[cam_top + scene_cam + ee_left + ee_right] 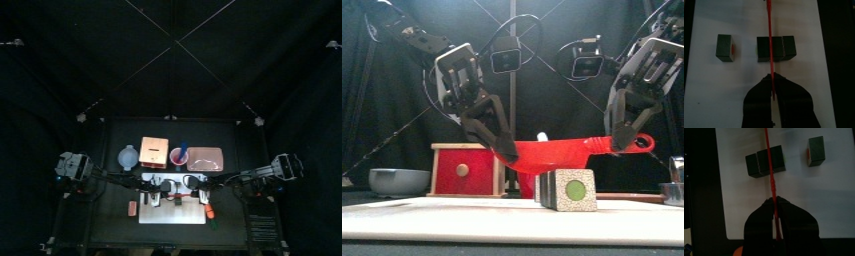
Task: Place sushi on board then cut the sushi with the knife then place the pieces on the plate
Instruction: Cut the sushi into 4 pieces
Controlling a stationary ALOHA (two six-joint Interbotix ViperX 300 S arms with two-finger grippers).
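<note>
**Left pincer** (pixel 509 152): reaching down from the left and clenching one end of the red knife (pixel 769 45); the blade is showing as a thin line running out from between its jaws.

**Red knife**: spanning from the left pincer to the right pincer, apparently being gripped at both ends.

**Sushi roll** (pixel 569 190): lying on the white board (pixel 462 215), below the blade and between the two pincers, and looking slightly nearer the right one. Its long axis is running front to back, square across the blade. The blade is lining up over a seam between blocks.

**Loose piece** (pixel 725 47): lying apart from the roll on the board, clear of the blade.

**Right pincer** (pixel 619 142): coming down from the right and clenching the knife's other end.

**Plate** (pixel 205 157): sitting on the desk behind the pincers, holding no sushi.

**Writing**: none showing legibly.
</note>
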